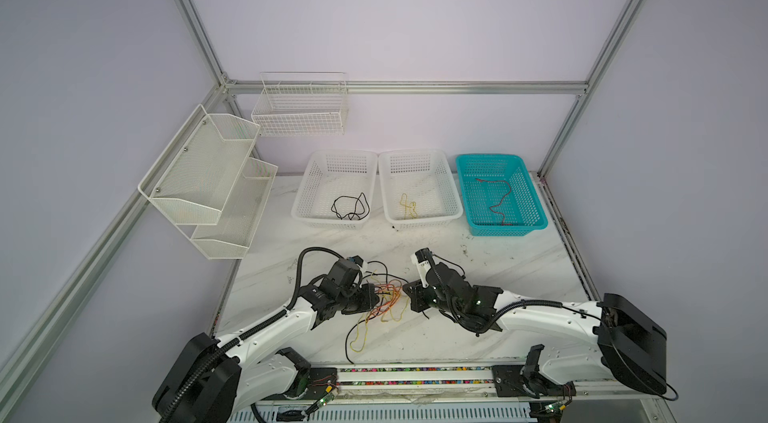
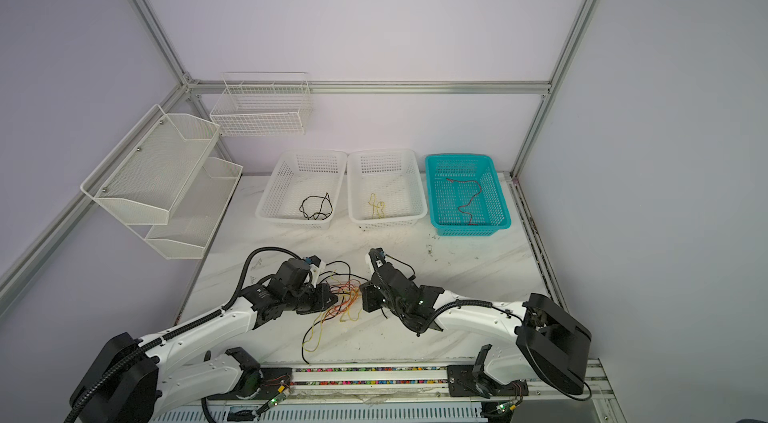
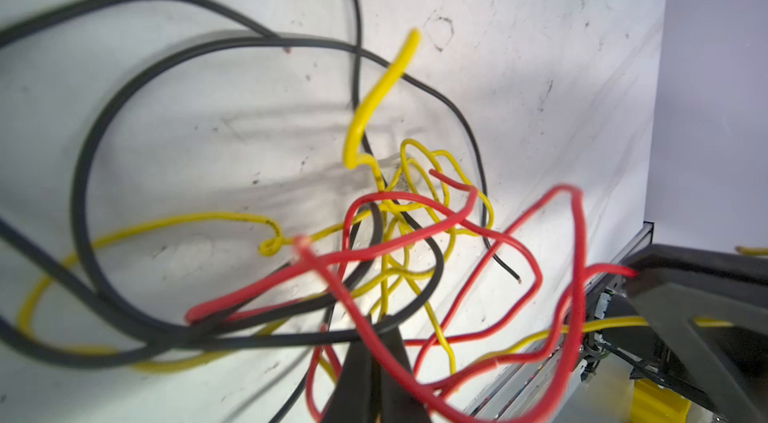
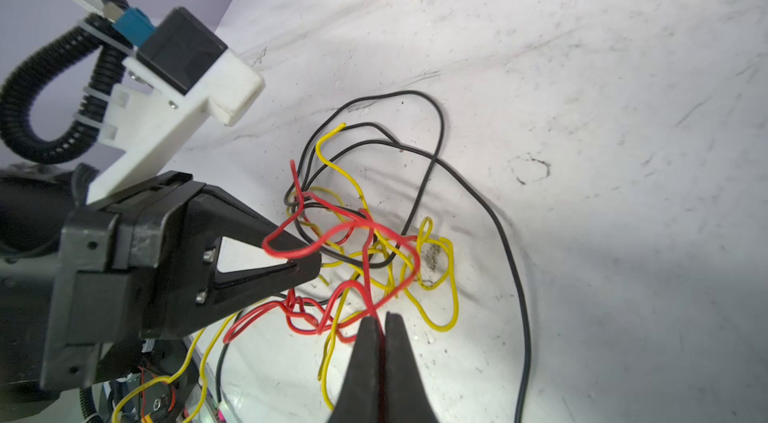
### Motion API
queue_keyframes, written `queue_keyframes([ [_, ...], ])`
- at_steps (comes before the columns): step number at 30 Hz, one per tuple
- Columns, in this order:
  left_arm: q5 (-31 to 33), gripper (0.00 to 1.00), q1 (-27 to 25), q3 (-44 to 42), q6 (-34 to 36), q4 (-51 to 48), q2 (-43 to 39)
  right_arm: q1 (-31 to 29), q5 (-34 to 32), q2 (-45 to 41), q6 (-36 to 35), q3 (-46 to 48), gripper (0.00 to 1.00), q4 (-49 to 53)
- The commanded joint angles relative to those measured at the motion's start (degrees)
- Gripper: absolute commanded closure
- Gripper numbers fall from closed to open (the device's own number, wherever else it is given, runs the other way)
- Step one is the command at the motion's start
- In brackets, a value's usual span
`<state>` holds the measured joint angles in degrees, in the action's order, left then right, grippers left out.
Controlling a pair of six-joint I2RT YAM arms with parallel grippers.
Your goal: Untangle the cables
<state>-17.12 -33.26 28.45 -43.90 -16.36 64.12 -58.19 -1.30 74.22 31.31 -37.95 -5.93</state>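
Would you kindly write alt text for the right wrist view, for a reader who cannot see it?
The right pincer is shut on a red cable in a tangle of black, yellow and red cables on the white table. The left pincer, also shut, reaches into the tangle with a red loop over its tip.

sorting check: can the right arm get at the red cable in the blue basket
Probably not yet: the right gripper is shut on a tangled red cable, though nothing blocks the basket.

cables (image 1: 384, 300) mid-table, baskets (image 1: 415, 165) along back, open between
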Motion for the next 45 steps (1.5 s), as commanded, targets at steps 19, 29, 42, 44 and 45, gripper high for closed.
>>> queue_keyframes([
  [19, 6.16, 1.00, 1.42, 3.13, 1.04, -4.24, -2.95, 12.23, -11.82, -24.04, -2.69, -5.82, 1.00, 20.89],
  [29, 4.18, 1.00, 1.44, 3.09, -0.75, 1.03, -4.35, 12.22, 2.20, -17.72, -4.68, -3.35, 0.53, 15.12],
  [42, 7.77, 1.00, 1.42, 5.06, -0.25, 1.11, -9.90, 11.00, 3.43, -16.26, -4.42, -3.16, 0.40, 11.48],
  [44, 12.38, 1.00, 1.53, 5.93, 0.44, -1.95, -11.92, 11.00, -2.78, -19.87, -4.75, -4.83, 0.39, 15.55],
  [45, 14.58, 1.00, 1.66, 6.33, 0.63, -3.26, -12.79, 11.06, -4.15, -21.46, -4.01, -5.55, 0.39, 16.92],
])
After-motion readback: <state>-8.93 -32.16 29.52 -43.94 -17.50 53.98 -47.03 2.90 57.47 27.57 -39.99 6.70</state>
